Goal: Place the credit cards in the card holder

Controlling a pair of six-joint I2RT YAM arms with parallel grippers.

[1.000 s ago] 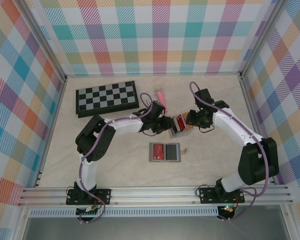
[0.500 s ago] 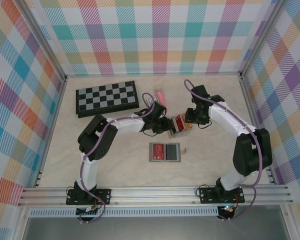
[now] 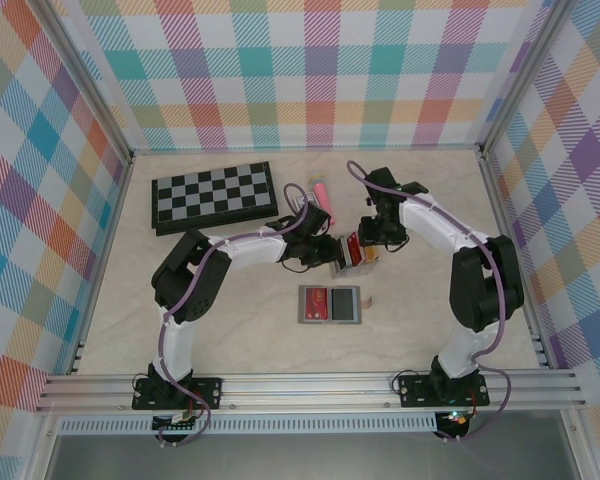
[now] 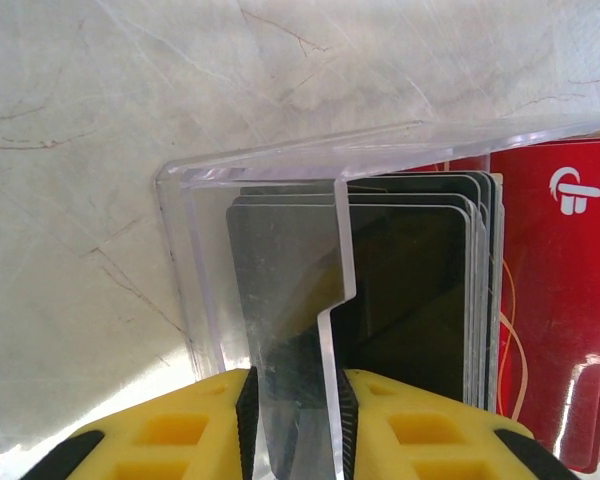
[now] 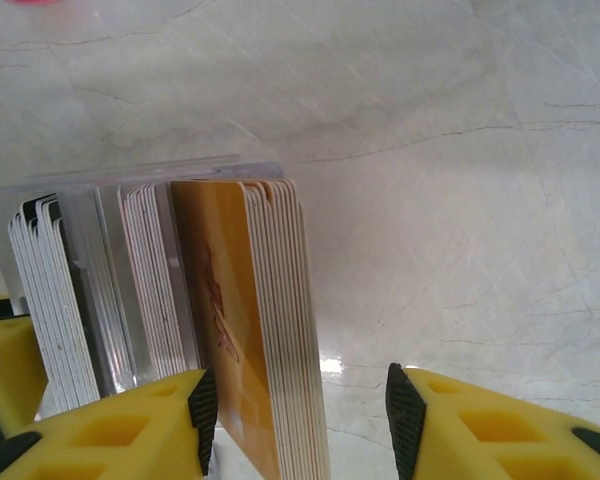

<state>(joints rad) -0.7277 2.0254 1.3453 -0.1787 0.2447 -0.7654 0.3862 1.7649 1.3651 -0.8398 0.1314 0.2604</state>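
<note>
- Since a second ago, our right arm has folded in over the pale marbled worktop (image 3: 230, 330), carrying the right hand (image 5: 300, 405) closer over the clear plastic slotted rack (image 4: 280, 170).
- We judge the step in hand to be putting the cards into that rack, the card holder. The thin tan-yellow plastic credit cards (image 5: 235, 300) stand on edge between the right hand's open fingers, not yet pinched.
- Our left hand (image 4: 295, 410) is clamped on a clear divider of the rack, beside glossy dark cards (image 4: 410, 280) and red cards (image 4: 550, 300).
- Next we must pinch the tan-yellow cards and settle them in the clear rack. A flat grey folding case lies open nearer the bases, a red card and a dark card inside.
- Both arms reach forward and inward, so the hands meet at the rack.
</note>
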